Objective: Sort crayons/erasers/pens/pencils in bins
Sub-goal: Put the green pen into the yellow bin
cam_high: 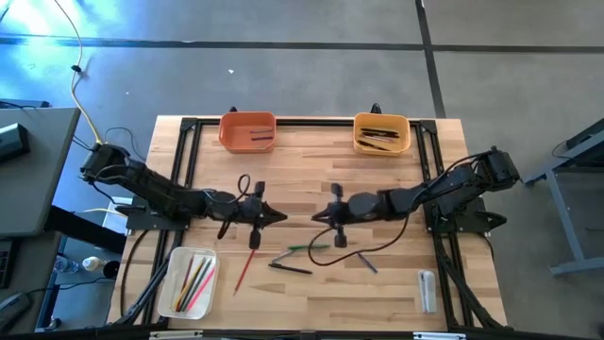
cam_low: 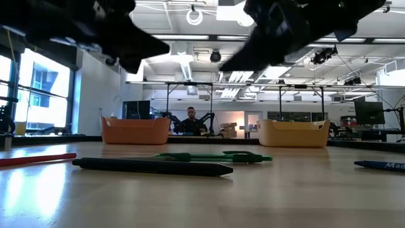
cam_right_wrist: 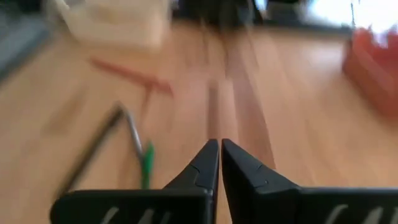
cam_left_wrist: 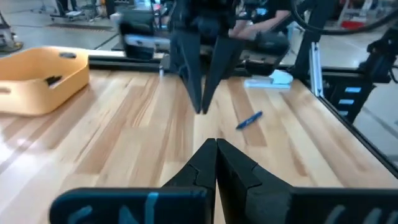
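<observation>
My left gripper [cam_high: 281, 216] and my right gripper [cam_high: 316, 216] hover above the table's middle, tip to tip and apart, both shut and empty. In the left wrist view my own shut fingers [cam_left_wrist: 216, 148] point at the right gripper [cam_left_wrist: 202, 93]. A black pen [cam_high: 290, 268], a green stick [cam_high: 310, 247] and a red pencil [cam_high: 244, 272] lie flat on the table nearer its near edge. The low view shows the pen [cam_low: 152, 166] in front of the green stick [cam_low: 212, 156]. The white bin [cam_high: 187, 281] holds several coloured pencils. The orange bin [cam_high: 247, 131] and the yellow-orange bin [cam_high: 381, 133] each hold dark sticks.
A blue pen [cam_high: 366, 263] lies right of the black pen, and a clear-grey block [cam_high: 427, 288] sits near the near right corner. A black frame rail [cam_high: 311, 120] runs along the far edge behind the two bins. A person [cam_low: 191, 120] sits in the room beyond the table.
</observation>
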